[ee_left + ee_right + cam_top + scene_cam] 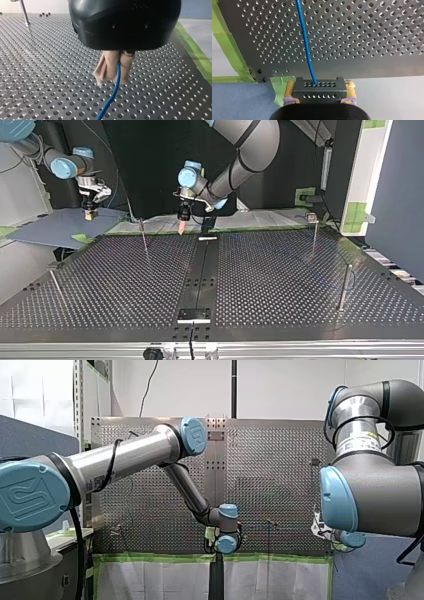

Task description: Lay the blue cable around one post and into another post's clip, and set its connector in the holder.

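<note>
Blue cable is up off the worktop and held in two places! My left claw has its beige pads pressed together on the line itself, which drops away from the fingertips toward the perforated surface. Over at my right claw, the yellowish pads squeeze the black connector from both sides, and the cable runs out of its face and across the holes. In the top view that claw hangs just off the worktop's far edge, by the green tape. The left one hovers over the far middle, with a thin post close beside it.

One post is wrapped and no clip is filled that I can see, so this looks like the next step: bringing the line to the other post's clip. The trick here, I'd say, is slack. The left claw should lead the cable into that clip while the right claw feeds the connector end along, never pulling against it. Keep the span gently curved, because a hard tug could slide the line through the pads or bend the post.
</note>
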Tool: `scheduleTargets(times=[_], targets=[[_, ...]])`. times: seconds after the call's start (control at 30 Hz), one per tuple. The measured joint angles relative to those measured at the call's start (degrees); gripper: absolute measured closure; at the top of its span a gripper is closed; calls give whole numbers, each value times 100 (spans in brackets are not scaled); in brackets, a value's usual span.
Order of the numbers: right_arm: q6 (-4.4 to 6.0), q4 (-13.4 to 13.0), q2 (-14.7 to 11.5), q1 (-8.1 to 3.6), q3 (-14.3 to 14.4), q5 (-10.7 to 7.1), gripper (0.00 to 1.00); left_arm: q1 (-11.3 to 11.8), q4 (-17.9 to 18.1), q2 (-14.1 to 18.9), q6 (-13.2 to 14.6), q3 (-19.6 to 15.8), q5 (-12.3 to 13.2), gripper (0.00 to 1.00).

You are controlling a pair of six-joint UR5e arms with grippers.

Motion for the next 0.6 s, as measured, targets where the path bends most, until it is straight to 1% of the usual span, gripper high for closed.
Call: scheduleTargets(times=[0.23,0.43,0.6], targets=[[38,57,0,-17,-62,30,100,1,-1,0,-4,43,150,99],[153,80,0,-22,-171,42,100,3,-11,0,-17,143,173,99],[199,110,0,-32,-261,39,100,6,-30,-3,-22,215,180,99]])
